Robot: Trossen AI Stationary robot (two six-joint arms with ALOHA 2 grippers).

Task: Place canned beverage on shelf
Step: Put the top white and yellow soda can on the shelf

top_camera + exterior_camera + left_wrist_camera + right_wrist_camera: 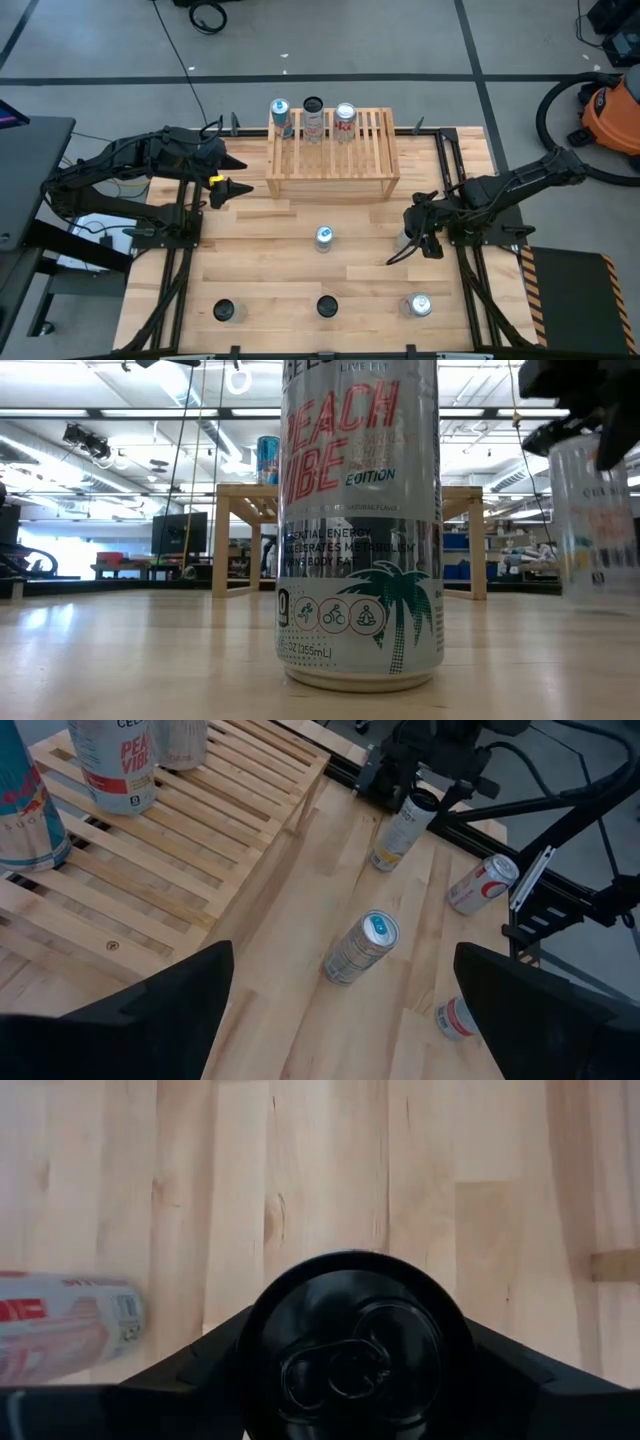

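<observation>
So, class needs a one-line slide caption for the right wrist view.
Right gripper closed around a black-topped can above the plank tabletop, another can standing nearby.

Eight cans, one slatted shelf, two arms.

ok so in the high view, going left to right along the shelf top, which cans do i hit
blue can → black-topped can → red and silver can, all standing along the back edge of the shelf; the slats to their right are bare.
</observation>
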